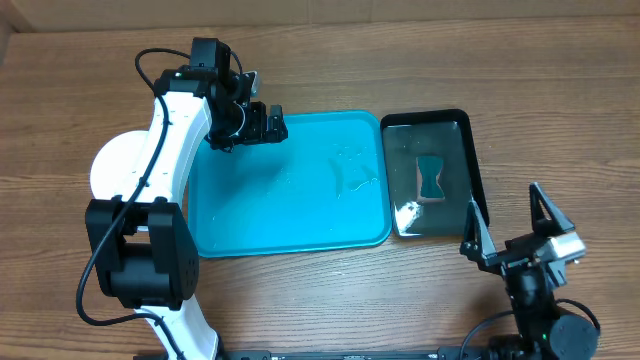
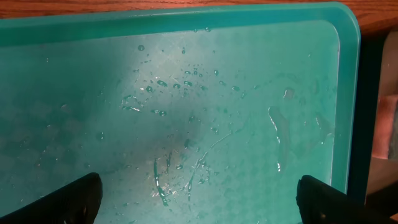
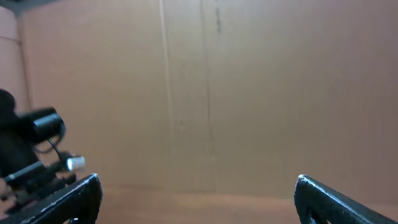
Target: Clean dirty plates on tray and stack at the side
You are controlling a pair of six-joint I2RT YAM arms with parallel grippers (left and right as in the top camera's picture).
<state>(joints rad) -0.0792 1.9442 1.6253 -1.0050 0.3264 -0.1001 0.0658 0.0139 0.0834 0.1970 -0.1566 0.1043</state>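
Checking the tray (image 1: 270, 210): teal, centre of the surface (image 1: 560, 90), no plate on it. Only water (image 2: 163, 180) there, in beads and streaks across the floor, heavier toward the right end.

Plates: one white plate (image 1: 110, 165) shows on the surface just left of the tray, mostly under the left arm (image 1: 165, 150). Reads as the side stack. If it's complete, the task is at or near its end.

Left gripper (image 1: 274, 125): over the tray's far-left corner, jaws spread wide, nothing between them. Right gripper (image 1: 510, 222): near edge of the surface, just off the near-right corner of the black tray (image 1: 470, 150), jaws equally wide, empty.

Risks:
- Left arm hangs right over the stack. A low swing back could clip the top plate and shove it off or skew the pile.
- Wide jaws low over the tray could catch the raised rim on a sideways move and drag the tray into the black one beside it.
- Wet plates, if wet like the tray, may slide on each other.
- Right arm reaching in could hit the black tray's corner.

Not resolvable:
- Plate count. No blue or green rim visible from above.
- Teal hourglass piece (image 1: 432, 177) in the black tray, under glare. Sponge maybe, can't say.
- Tan block (image 2: 388, 127), cut off at the left wrist view's edge. Unclear if it's the same item.
- Right wrist view shows only a brown wall (image 3: 249, 93) and part of a black robot arm.
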